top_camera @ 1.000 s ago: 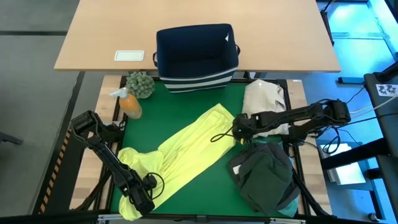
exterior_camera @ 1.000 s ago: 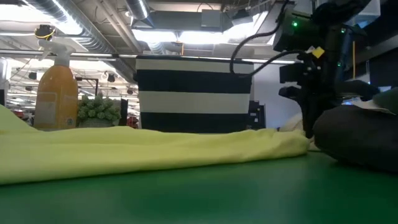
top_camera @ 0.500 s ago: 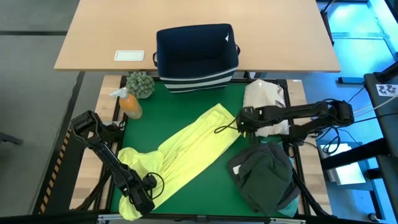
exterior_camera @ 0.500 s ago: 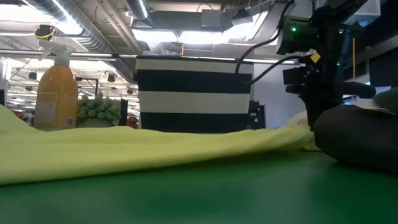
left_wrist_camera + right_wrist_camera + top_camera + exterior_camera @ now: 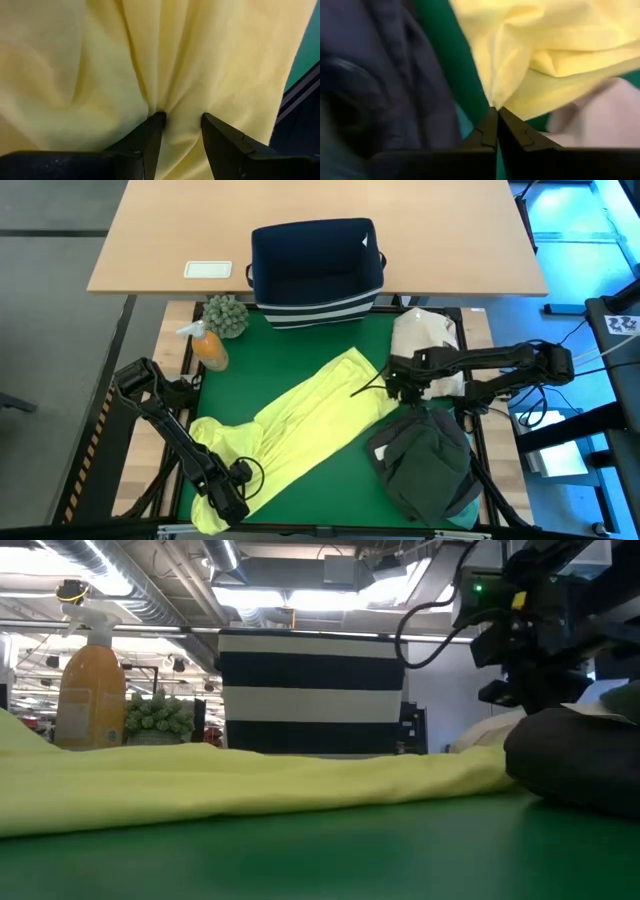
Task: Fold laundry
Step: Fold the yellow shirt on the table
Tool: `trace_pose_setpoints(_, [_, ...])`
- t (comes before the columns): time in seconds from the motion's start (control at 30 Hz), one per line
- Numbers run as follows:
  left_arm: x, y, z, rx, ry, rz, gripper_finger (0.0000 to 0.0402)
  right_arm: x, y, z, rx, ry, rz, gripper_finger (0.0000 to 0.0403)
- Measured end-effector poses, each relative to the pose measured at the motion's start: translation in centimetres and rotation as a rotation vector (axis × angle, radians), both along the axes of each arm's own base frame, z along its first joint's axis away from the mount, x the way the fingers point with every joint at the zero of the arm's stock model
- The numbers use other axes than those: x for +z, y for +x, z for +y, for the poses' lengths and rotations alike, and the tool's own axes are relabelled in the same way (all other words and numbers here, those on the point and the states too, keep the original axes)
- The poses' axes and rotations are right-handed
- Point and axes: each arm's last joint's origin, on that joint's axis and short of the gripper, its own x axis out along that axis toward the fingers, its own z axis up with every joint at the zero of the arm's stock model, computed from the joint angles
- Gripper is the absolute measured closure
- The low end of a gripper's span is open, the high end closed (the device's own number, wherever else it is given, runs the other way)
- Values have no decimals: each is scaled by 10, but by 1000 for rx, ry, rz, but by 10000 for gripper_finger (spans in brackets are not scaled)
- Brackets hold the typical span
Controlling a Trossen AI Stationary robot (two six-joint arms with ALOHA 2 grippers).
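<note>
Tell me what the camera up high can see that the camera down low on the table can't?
Only the high view shows the left gripper part open over the yellow-green shirt at its near end, the right gripper shut on the far end, and the cream bundle. Only the low view shows the room's ceiling lights. Both show the shirt, the striped bin, the orange spray bottle and the dark clothes pile.

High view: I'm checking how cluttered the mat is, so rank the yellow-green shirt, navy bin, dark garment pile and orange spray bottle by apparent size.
1. yellow-green shirt
2. navy bin and dark garment pile: look alike, unranked
3. orange spray bottle
</note>
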Motion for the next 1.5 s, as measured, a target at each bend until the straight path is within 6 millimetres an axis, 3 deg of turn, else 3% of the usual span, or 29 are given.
trace_pose_setpoints(0.3, [0, 0, 0, -2, -9, 10, 265, 12, 4, -3, -45, -65, 13, 314])
trace_pose_setpoints(0.53, [3, 2, 2, -5, -31, 21, 265, 26, 23, -6, -69, -102, -167, 278])
trace_pose_setpoints(0.67, [10, 1, 4, 8, -27, -9, 265, 24, 36, -7, -105, -101, -263, 287])
trace_pose_setpoints(0.93, [22, 2, 7, -2, -22, -97, 265, 0, 54, -9, -100, -70, -225, 348])
trace_pose_setpoints(1.2, [33, 11, 17, -30, -63, -119, 265, -20, 67, -9, -70, 8, -213, 381])
trace_pose_setpoints(1.37, [46, 12, 29, -28, -24, -154, 265, -34, 68, -13, -104, -111, -128, 400])
trace_pose_setpoints(1.5, [46, 0, 43, -16, 99, -51, 265, -44, 67, -16, -123, -200, -71, 394])
